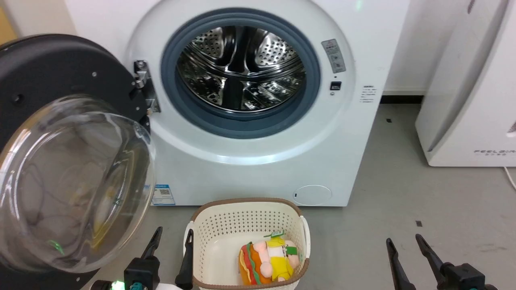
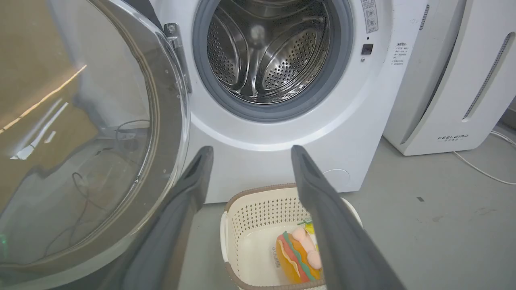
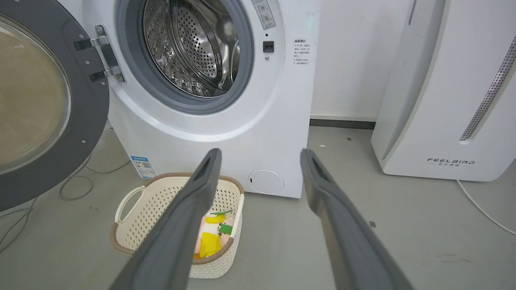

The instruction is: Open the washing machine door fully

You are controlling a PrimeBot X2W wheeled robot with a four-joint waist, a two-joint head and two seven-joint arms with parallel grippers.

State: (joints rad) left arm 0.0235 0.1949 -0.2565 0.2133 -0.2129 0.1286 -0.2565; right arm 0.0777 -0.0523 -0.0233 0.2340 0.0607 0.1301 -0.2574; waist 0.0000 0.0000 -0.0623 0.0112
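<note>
The white washing machine (image 1: 354,56) stands ahead with its steel drum (image 1: 242,68) and grey gasket exposed. The washing machine door (image 1: 52,68), black with a bulging glass bowl (image 1: 72,185), hangs swung out wide to the left on its hinge (image 1: 143,86). In the left wrist view the door (image 2: 80,133) fills the left side; in the right wrist view the door (image 3: 80,121) sits at the left edge. My left gripper (image 1: 172,237) stands open low, just right of the bowl, touching nothing. My right gripper (image 1: 404,239) is open at the lower right, empty.
A cream basket (image 1: 225,219) holding a plush toy (image 1: 268,262) sits on the floor before the washer, between my grippers. A white FEELBIRD appliance (image 1: 475,100) stands to the right, its cable (image 2: 479,169) on the grey floor. Cables (image 3: 76,185) lie under the door.
</note>
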